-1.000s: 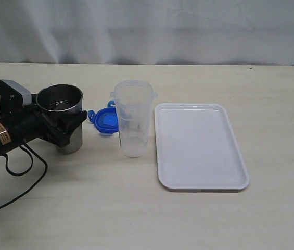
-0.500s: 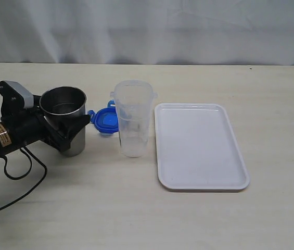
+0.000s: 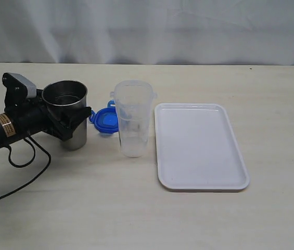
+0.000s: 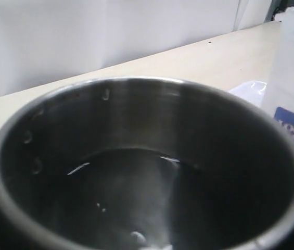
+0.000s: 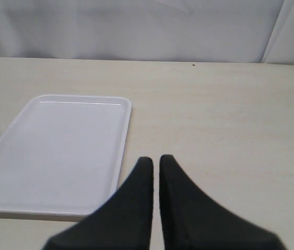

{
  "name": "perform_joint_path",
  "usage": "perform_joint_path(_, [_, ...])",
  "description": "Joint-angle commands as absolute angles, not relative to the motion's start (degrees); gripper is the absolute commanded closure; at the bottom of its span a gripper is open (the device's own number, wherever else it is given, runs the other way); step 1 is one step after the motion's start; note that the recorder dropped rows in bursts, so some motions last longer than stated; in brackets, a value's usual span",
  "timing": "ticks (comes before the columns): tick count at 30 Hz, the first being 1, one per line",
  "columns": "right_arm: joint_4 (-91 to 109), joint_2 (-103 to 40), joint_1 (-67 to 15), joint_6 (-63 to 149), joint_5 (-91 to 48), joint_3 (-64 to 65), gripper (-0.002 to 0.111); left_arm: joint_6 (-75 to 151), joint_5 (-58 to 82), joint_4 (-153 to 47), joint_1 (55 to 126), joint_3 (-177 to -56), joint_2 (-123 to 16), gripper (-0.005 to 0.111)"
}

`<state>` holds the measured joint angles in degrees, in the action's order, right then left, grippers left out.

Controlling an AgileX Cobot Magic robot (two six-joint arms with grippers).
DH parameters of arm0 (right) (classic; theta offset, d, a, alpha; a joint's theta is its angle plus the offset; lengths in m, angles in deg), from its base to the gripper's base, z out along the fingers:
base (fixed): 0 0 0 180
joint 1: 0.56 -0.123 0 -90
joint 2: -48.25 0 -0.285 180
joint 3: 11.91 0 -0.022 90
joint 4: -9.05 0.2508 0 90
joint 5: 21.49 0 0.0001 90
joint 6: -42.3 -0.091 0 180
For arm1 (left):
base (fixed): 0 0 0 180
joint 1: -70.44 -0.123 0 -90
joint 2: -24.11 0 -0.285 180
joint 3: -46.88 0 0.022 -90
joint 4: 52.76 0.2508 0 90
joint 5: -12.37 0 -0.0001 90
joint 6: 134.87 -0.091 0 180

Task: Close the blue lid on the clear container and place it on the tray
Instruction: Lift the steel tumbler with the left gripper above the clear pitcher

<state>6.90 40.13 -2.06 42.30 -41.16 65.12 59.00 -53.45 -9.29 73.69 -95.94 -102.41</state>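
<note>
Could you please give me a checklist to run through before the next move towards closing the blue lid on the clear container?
1. Left gripper free for the lid: not ok, its jaws are around the steel cup.
2. Blue lid reachable: ok, it lies on the table between the cup and the clear container.
3. Container upright, mouth open: ok.
4. Tray free for the container: ok, nothing lies on it.
5. Right gripper open for a grasp: not ok, it is shut.
6. Cup empty: cannot tell, its inside is dark and reflective.
</note>
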Motion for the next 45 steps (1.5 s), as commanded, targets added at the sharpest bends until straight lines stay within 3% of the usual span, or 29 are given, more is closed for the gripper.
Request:
perform_joint_path(1, [6.88, 40.47, -2.04, 42.3, -41.2, 65.31, 0.104, 60.88, -57.59, -9.27, 73.84, -98.82, -101.85, 0.107])
perform_joint_path(18, [6.88, 40.47, -2.04, 42.3, -41.2, 65.31, 0.104, 71.8, -57.59, -11.18, 73.97, -107.73, -93.51, 0.107])
perform_joint_path(30, [6.88, 40.47, -2.04, 42.3, -41.2, 65.31, 0.104, 73.46, -41.45, -8.52, 81.89, -120.61, -93.51, 0.107])
perform_joint_path(45, [6.88, 40.47, -2.04, 42.3, -41.2, 65.31, 0.104, 70.25, -40.49, -4.65, 85.77, -121.98, -93.51, 0.107])
